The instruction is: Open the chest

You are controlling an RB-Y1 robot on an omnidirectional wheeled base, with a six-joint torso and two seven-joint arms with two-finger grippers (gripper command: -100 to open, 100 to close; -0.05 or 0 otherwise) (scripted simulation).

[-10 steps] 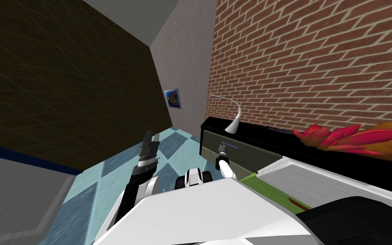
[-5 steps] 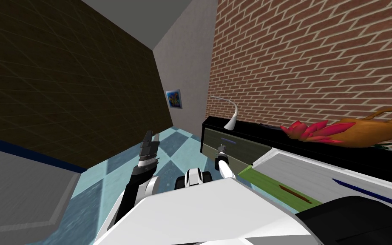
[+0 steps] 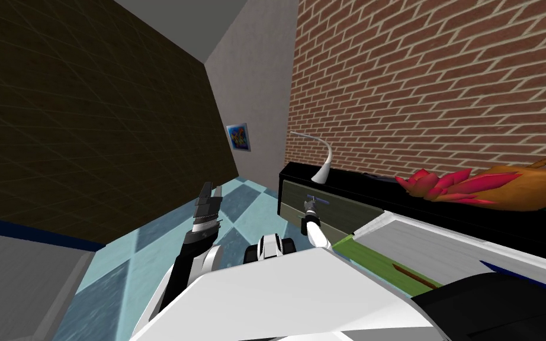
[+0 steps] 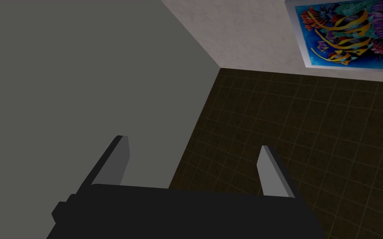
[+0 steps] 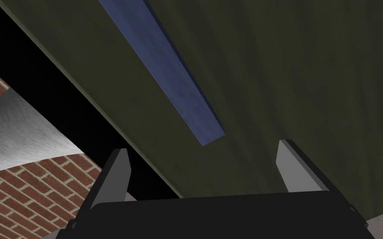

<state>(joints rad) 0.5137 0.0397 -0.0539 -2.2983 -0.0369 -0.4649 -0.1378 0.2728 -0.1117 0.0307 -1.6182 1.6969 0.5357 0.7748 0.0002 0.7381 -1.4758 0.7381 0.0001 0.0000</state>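
Your right gripper (image 5: 201, 147) is close up to the chest (image 3: 349, 213), which stands against the brick wall (image 3: 432, 89). Its jaws are spread wide. The end of the blue handle (image 5: 174, 79) sits just ahead of the gap between them, not pinched. Your left gripper (image 4: 192, 143) is held up over the floor, well apart from the chest, and its jaws are spread too.

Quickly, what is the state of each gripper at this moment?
Left gripper: open, holding nothing.
Right gripper: open, just short of the blue handle on the chest, not gripping it.
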